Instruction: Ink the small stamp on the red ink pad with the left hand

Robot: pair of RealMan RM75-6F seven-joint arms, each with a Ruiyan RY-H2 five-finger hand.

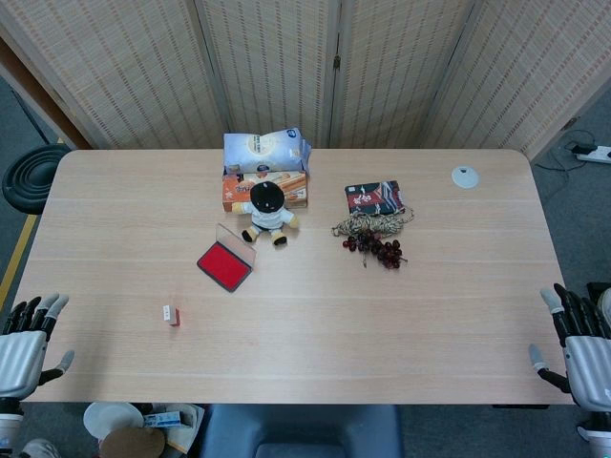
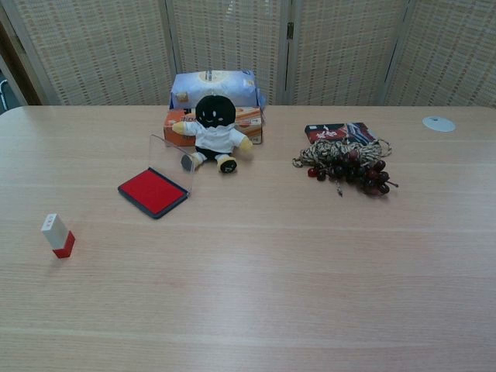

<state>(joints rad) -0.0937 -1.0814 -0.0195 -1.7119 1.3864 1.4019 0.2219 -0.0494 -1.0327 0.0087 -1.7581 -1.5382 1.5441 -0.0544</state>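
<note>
Nothing grasped yet; both hands parked off the near edge of the pale wooden table (image 1: 305, 324); left hand (image 1: 24, 353) at about eight o'clock of the head view, fingers apart and empty; right hand (image 1: 578, 348) at about four o'clock, likewise spread and empty; neither visible from the chest camera.

Small white stamp with a red base (image 2: 58, 235) standing upright on the table near the left edge, at roughly eight o'clock from the table's middle; well apart from the left hand. Red ink pad in a dark tray (image 2: 153, 191) at about one o'clock from the stamp, near but not touching; clear hinged lid (image 2: 170, 159) raised on its far side.

Likely trouble, judged from this layout: a tiny, light stamp against broad fingers, so easily nudged, tipped or skidded toward the table edge during the reach; a grip on the wrong end, leaving the printing face turned away from the pad; which end carries the face, impossible to tell here. Upright lid easily struck by a descending hand, folding it shut or dragging the pad. Black-headed plush doll in a white shirt (image 2: 211, 132) just beyond the pad at one o'clock, in line for a knock from an overshoot; orange snack box (image 2: 252, 124) and pale blue packet (image 2: 213, 85) behind it.
</note>
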